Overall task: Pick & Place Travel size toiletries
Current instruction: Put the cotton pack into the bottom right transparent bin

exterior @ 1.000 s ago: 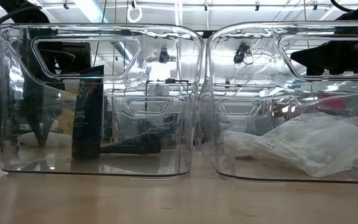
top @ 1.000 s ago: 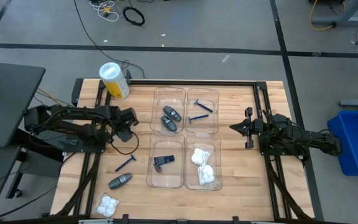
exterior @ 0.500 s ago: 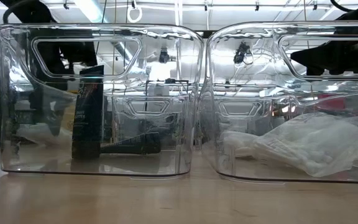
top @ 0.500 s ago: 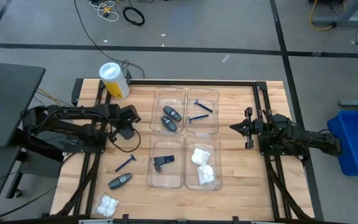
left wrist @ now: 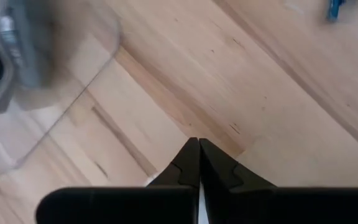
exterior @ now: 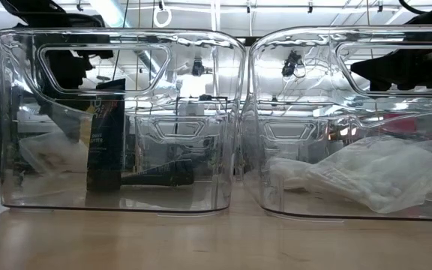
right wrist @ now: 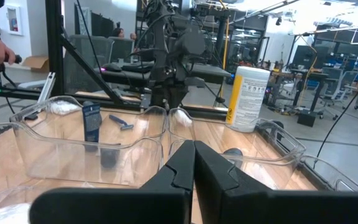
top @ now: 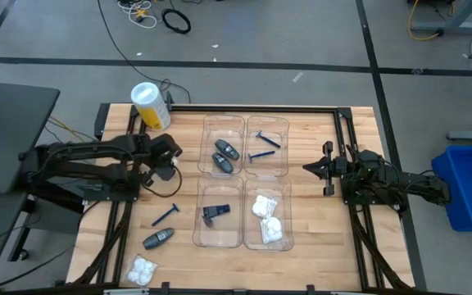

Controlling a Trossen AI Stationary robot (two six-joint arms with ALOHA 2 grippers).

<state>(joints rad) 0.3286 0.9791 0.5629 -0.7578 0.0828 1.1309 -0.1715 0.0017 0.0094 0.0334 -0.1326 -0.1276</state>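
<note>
Loose items lie lower left of the high view on the table (top: 318, 238): blue razor (top: 165, 215), grey tube (top: 158, 238), white packet (top: 142, 270). Others already sit in the trays (top: 243, 180) at centre.

Left gripper (top: 170, 161) hangs just left of the trays, above the razor, jaws pressed together, holding another white packet. Right gripper (top: 310, 168) waits right of centre, jaws likewise closed, empty.

Razor prob. light, stiff, thin, lies flat; take it across the handle mid-length. Tube looks rounded & smooth, may slip; pinch across the narrow width. Packet soft, crinkly, forgiving.
</note>
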